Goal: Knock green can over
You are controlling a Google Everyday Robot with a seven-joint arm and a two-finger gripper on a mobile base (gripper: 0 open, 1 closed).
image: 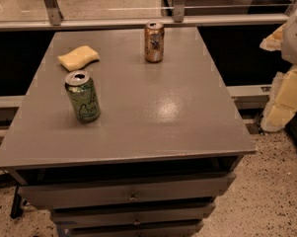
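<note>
The green can (83,96) stands upright on the left front part of the grey table top (153,107). It is light green with dark script and a silver top with a pull tab. An orange-brown can (154,42) stands upright near the table's far edge, right of the middle. My gripper (280,107) hangs at the right edge of the view, off the table's right side and far from the green can. It holds nothing that I can see.
A yellow sponge (78,58) lies at the back left of the table, behind the green can. Drawers (133,197) sit under the table top. A metal rail and glass partition (138,21) run behind the table. Speckled floor (266,196) lies to the right.
</note>
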